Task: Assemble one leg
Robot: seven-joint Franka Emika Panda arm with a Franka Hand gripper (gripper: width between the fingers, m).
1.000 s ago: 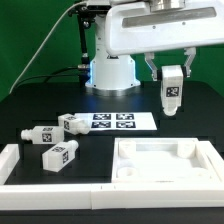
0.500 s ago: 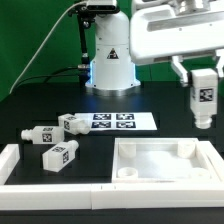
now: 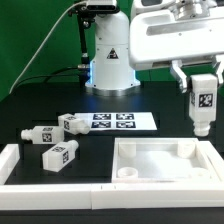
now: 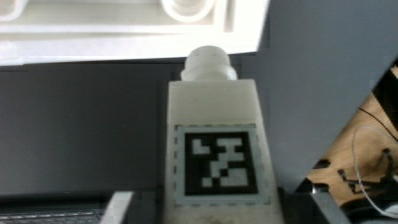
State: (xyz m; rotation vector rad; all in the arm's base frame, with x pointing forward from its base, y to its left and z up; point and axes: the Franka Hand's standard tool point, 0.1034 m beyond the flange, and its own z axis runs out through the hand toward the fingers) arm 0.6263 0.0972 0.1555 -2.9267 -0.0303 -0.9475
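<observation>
The tool (image 3: 202,80) is clenched on a small white rectangular leg (image 3: 203,105) and holds it in the air, at the exterior view's right. The light grey fingers (image 3: 186,84) press on the upper part of the block from two sides. The leg hangs upright, with its narrower round stub end pointing down, and a black-and-white square tag (image 3: 204,99) on its face looks to the camera. It touches nothing but the tool.

In the wrist view the same leg (image 4: 217,140) fills the middle, smooth and matt white, and its stub points toward the large flat white tray-like tabletop (image 4: 125,25) below it.

In the exterior view this tabletop (image 3: 165,160) lies on the black bench (image 3: 30,100), with raised rims and rounded hollow corners. The held leg is above its right far part, clearly apart from it.

On the exterior view's left, three more legs (image 3: 60,155) lie on their sides on the bench, near each other. Between them and the white robot base (image 3: 110,60) lies the thin flat white marker board (image 3: 113,121). A low white rail (image 3: 20,165) runs along the front edge of the bench.
</observation>
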